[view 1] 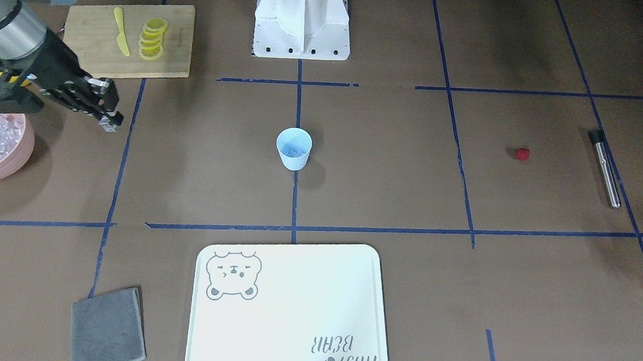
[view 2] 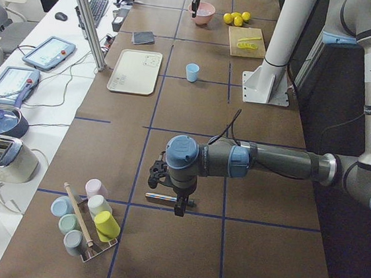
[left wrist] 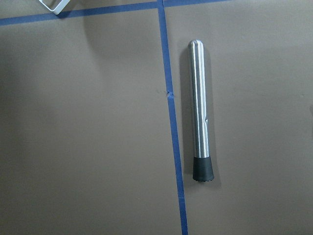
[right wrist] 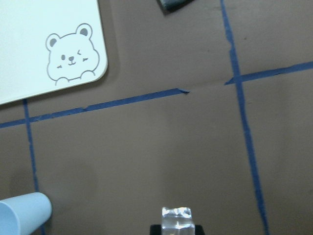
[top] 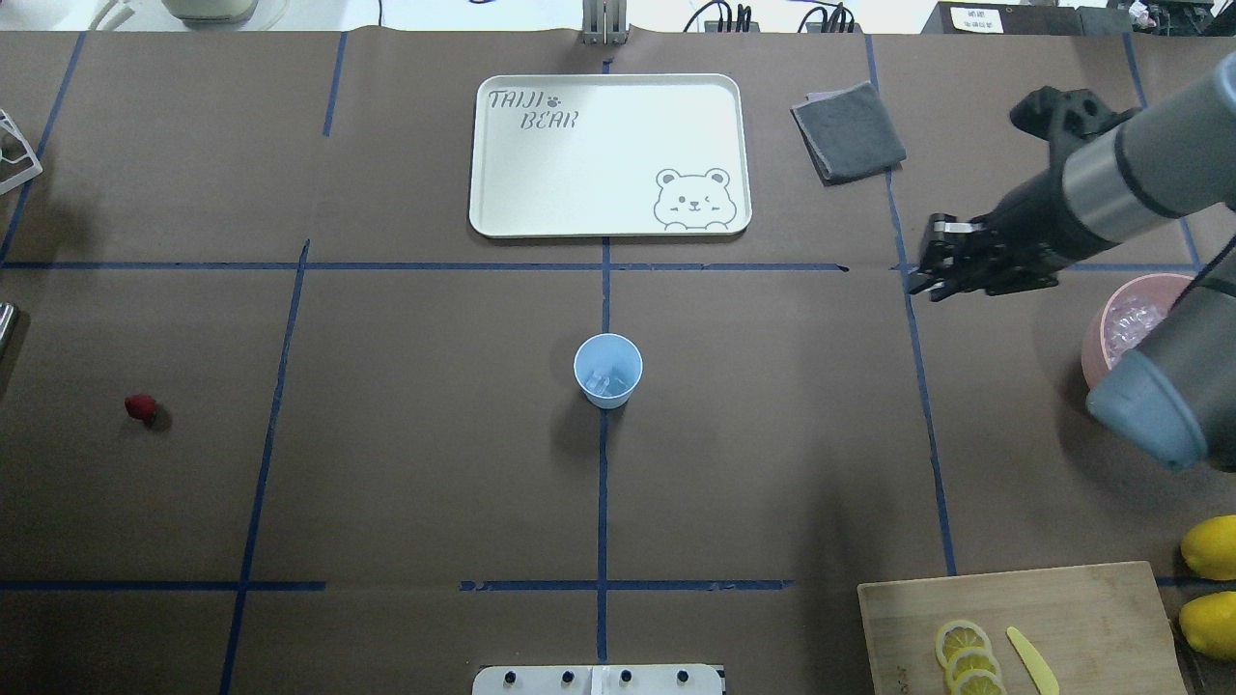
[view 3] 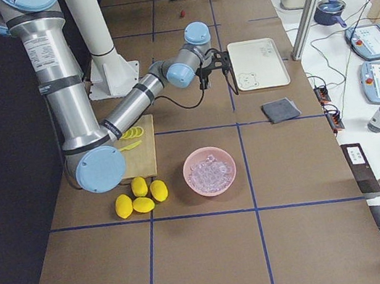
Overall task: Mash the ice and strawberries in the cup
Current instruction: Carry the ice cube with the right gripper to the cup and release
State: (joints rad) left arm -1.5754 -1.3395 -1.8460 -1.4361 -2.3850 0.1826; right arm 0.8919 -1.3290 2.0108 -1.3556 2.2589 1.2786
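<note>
The pale blue cup (top: pixel 607 370) stands upright at the table's centre with a few clear ice cubes (top: pixel 606 383) in its bottom. My right gripper (top: pixel 929 274) hangs to the cup's right, between it and the pink bowl (top: pixel 1101 338) of ice. The right wrist view shows it shut on one ice cube (right wrist: pixel 177 218), with the cup (right wrist: pixel 22 215) at lower left. A red strawberry (top: pixel 140 406) lies alone far to the left. My left gripper (view 2: pixel 179 208) hovers over a steel muddler (left wrist: pixel 199 107); I cannot tell whether it is open or shut.
A white bear tray (top: pixel 608 154) and a grey cloth (top: pixel 848 130) lie beyond the cup. A cutting board (top: pixel 1072 618) with lemon slices and a yellow knife sits front right, with whole lemons (top: pixel 1209 547) beside it. A rack of cups (view 2: pixel 87 225) stands past the muddler.
</note>
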